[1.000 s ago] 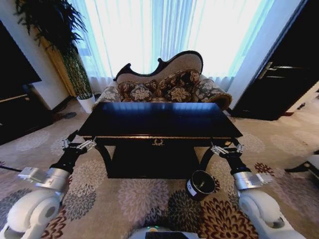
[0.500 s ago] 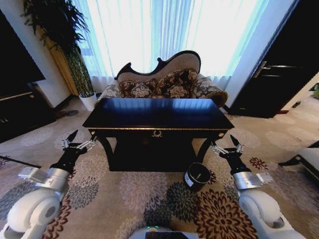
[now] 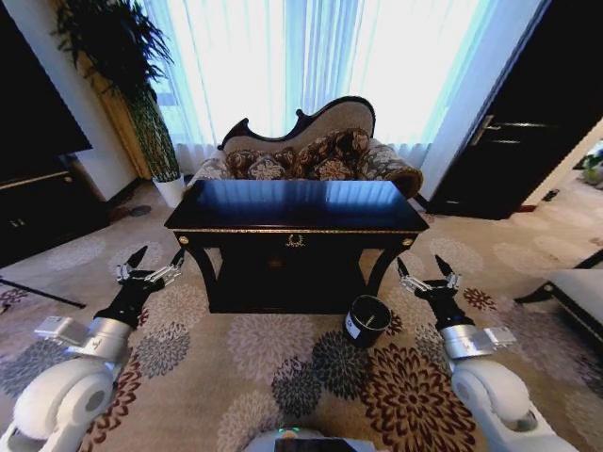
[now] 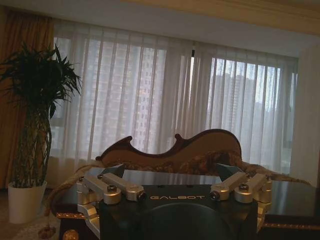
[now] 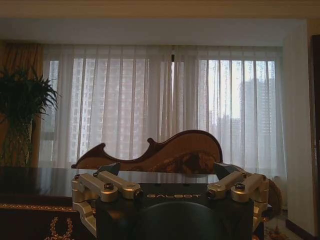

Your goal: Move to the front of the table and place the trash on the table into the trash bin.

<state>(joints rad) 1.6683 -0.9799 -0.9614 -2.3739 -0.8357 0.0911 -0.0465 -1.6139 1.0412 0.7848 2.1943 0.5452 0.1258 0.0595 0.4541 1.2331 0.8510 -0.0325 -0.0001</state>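
Observation:
The dark glossy table [image 3: 297, 229] with gold trim stands ahead at the middle of the head view, some way off across the carpet. Its top reflects the window, and the trash bin is in view. The small black trash bin [image 3: 366, 321] stands on the carpet by the table's front right leg. My left gripper [image 3: 158, 259] is open, held low before the table's left corner. My right gripper [image 3: 421, 268] is open too, just right of the bin. Both wrist views look past open fingers [image 4: 111, 187] [image 5: 105, 186] at the table [image 4: 292, 192] [image 5: 30, 182].
A patterned sofa [image 3: 301, 155] stands behind the table before bright curtains. A potted plant [image 3: 141, 104] and a black low cabinet [image 3: 38, 212] are to the left, a dark door [image 3: 528, 141] to the right. Flowered carpet lies between me and the table.
The whole head view has shifted: table and bin look smaller and farther away, so the camera has moved. Both arms hold the same open pose.

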